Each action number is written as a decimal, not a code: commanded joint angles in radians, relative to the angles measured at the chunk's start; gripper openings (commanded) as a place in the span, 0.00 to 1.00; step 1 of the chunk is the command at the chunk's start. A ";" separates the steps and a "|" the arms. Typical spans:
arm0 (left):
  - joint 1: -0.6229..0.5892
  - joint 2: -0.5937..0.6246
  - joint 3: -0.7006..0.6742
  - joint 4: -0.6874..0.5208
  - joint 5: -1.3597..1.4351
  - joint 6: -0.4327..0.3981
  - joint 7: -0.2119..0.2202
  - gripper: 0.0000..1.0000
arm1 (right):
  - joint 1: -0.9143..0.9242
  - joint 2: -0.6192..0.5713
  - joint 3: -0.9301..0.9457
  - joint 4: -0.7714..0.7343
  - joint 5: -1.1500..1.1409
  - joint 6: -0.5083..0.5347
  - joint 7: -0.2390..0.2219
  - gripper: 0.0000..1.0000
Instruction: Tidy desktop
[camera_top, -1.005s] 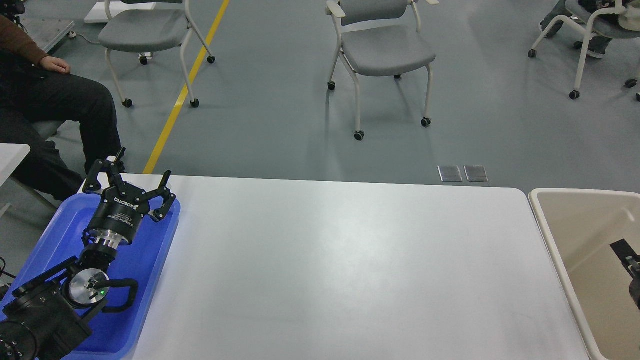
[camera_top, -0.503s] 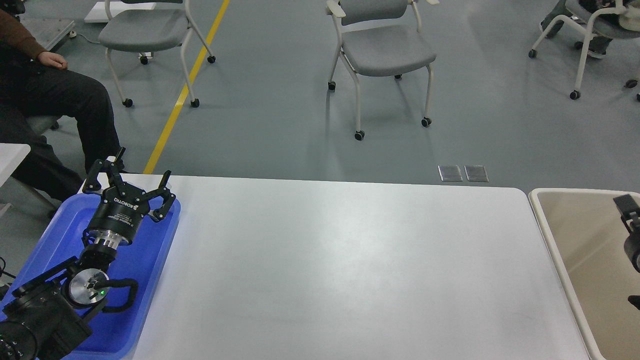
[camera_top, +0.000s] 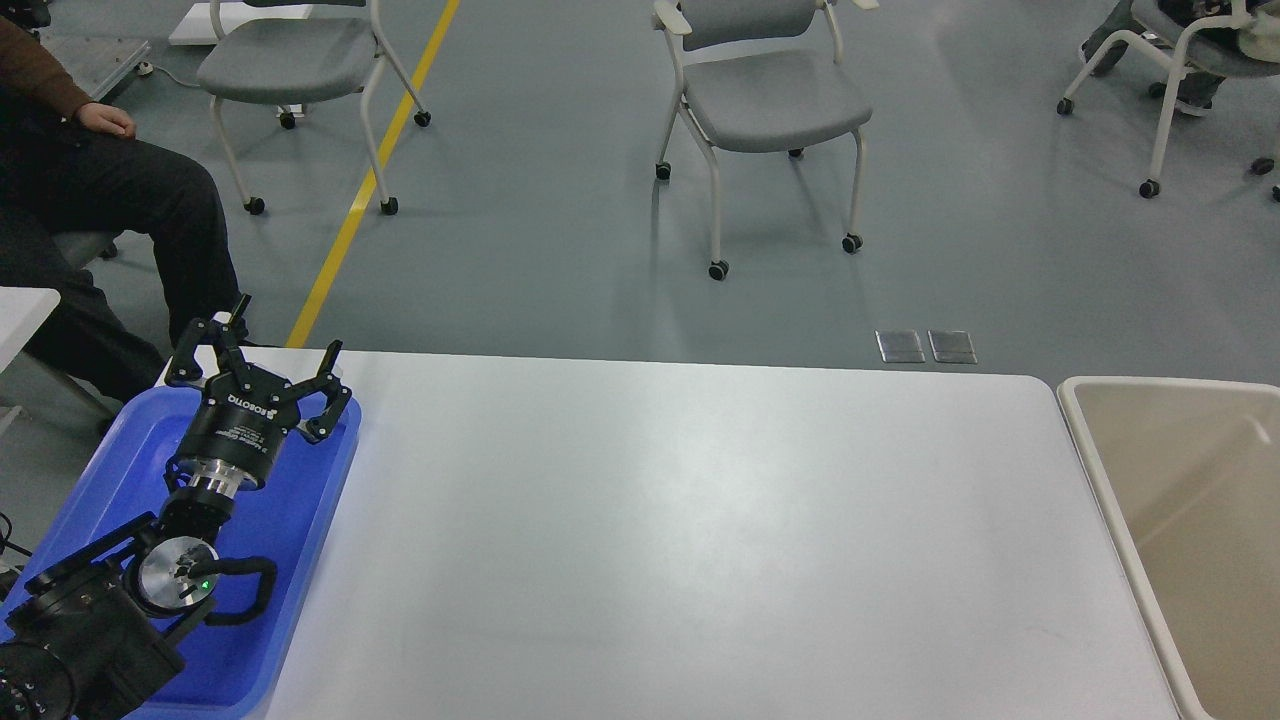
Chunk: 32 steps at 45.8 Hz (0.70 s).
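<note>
Hovering over the blue tray, the left gripper spreads empty; right gripper out of frame.

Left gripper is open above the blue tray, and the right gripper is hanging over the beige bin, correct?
Not quite. The left gripper is open above the blue tray, but the head view shows no right gripper at all; nothing hangs over the beige bin.

white desktop, left gripper fingers spread over blue tray, beige bin right
</note>
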 joint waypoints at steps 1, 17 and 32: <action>0.001 0.000 0.000 0.000 0.000 0.000 -0.001 0.98 | 0.149 -0.045 0.070 0.087 0.002 0.011 -0.001 1.00; 0.001 0.000 0.000 0.000 0.000 0.000 -0.001 0.98 | 0.043 -0.242 0.321 0.648 -0.011 -0.046 0.009 1.00; 0.001 0.000 0.000 0.000 0.000 0.000 0.001 0.98 | -0.276 -0.217 0.564 0.880 -0.020 -0.037 0.015 1.00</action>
